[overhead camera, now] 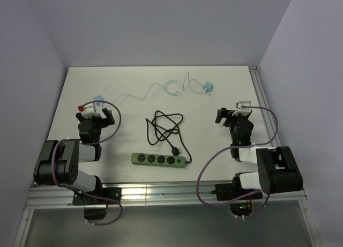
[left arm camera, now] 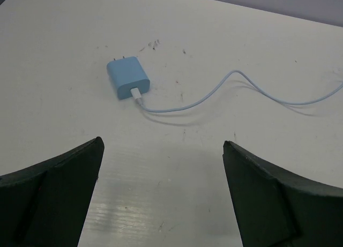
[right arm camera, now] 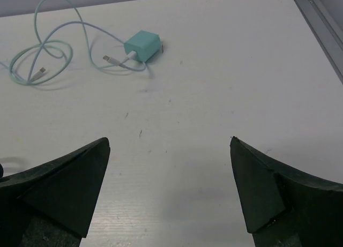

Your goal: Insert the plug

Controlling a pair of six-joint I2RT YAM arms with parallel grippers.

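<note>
Holding nothing | left tool (left arm camera: 162,145) fully open | right tool (right arm camera: 170,141) fully open

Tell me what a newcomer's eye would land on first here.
The green power strip lies front and centre, its black cord coiled just behind it. A blue charger sits ahead of the open left gripper. A teal charger lies ahead of the open right gripper.

The power strip (overhead camera: 159,160) lies centred near the table's (overhead camera: 225,81) front edge. Its coiled cord (overhead camera: 165,129) sits just behind (the plug (overhead camera: 174,150) seemingly just short of the strip). The left charger (left arm camera: 127,79) lies back left, the right charger (right arm camera: 143,45) back right.
</note>
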